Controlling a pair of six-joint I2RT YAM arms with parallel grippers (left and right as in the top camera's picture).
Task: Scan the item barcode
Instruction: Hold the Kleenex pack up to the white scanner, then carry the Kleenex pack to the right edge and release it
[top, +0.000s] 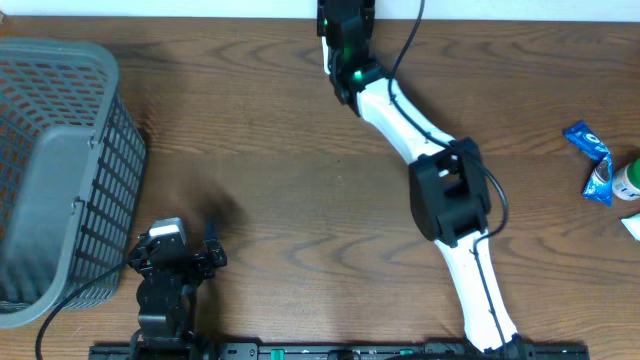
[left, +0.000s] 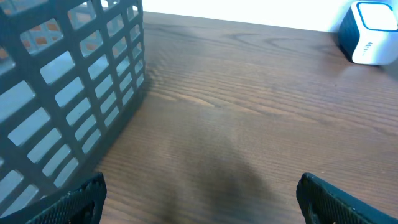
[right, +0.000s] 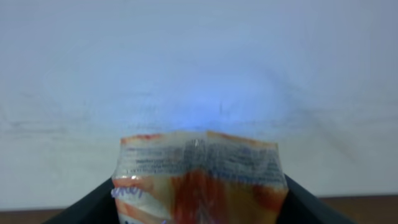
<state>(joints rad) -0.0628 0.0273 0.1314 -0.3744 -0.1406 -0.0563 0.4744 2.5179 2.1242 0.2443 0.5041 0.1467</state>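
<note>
The right gripper (right: 199, 205) grips the orange packet (right: 199, 180), probably best held steady with its barcode toward the scanner at the bench's far edge.

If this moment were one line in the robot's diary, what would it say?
right gripper: holds orange snack packet up toward white wall | left gripper: open, empty, beside grey basket | barcode: not visible

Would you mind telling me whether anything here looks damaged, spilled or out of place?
Nothing stands out. The right pincer holds an orange-and-white packet up towards a pale wall, its top edge crinkled as sealed packets are. The grey basket stands upright.
</note>
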